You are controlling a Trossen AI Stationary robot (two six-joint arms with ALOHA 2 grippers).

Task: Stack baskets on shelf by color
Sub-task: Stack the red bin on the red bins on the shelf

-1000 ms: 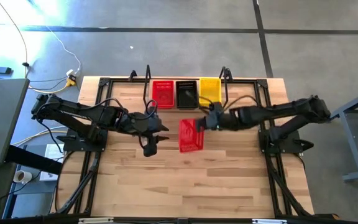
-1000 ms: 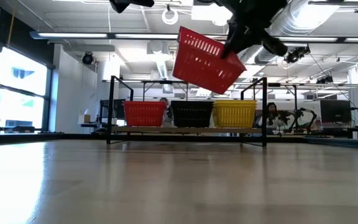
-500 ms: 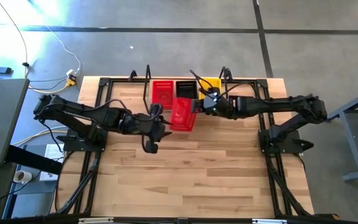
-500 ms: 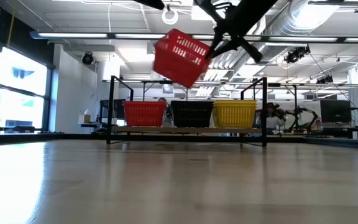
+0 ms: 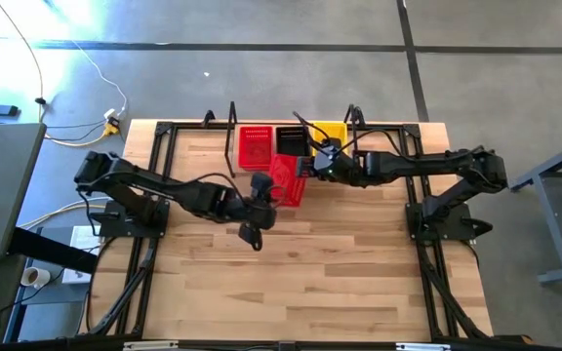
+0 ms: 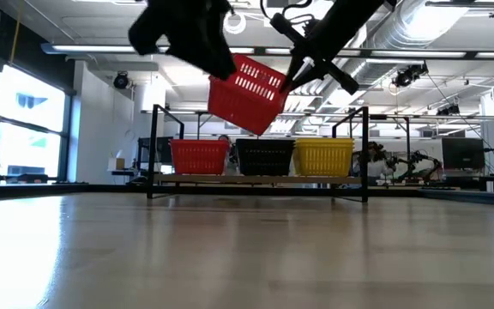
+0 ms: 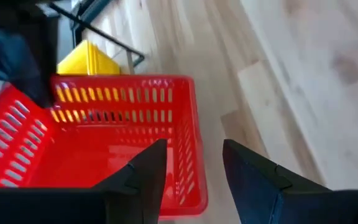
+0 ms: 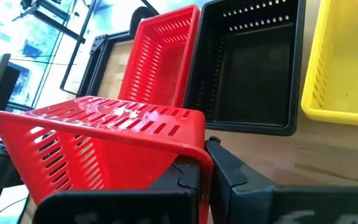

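A red basket (image 5: 288,180) hangs tilted in the air just in front of the shelf (image 6: 256,178), held by my right gripper (image 8: 207,177), which is shut on its rim. My left gripper (image 7: 194,180) is open beside it. Its fingers stand on either side of the basket's end wall (image 7: 190,149), with a gap showing on each side. On the shelf a red basket (image 6: 199,156), a black basket (image 6: 264,156) and a yellow basket (image 6: 324,156) rest on their bottoms in a row. No other baskets are in view. My right gripper pinches the red basket's top rim (image 8: 199,152) near the corner at the far end of one wall, one finger inside the basket and one outside. It comes from the table's right, roughly level. The basket is lifted clear and tipped, with its opening turned toward the left arm.
Black wire frames (image 5: 230,122) stand upright at both ends of the shelf. Black rails (image 5: 154,166) run along the tabletop's left and right sides. Bare wooden tabletop (image 5: 301,273) lies on the near side. People sit in the room far behind the shelf.
My right gripper has carried the red basket from the table's middle toward the far edge and slightly left, up to the shelf front, tipping it further, then held it still. My left gripper has moved right toward the basket until its open fingers stand around the end wall.
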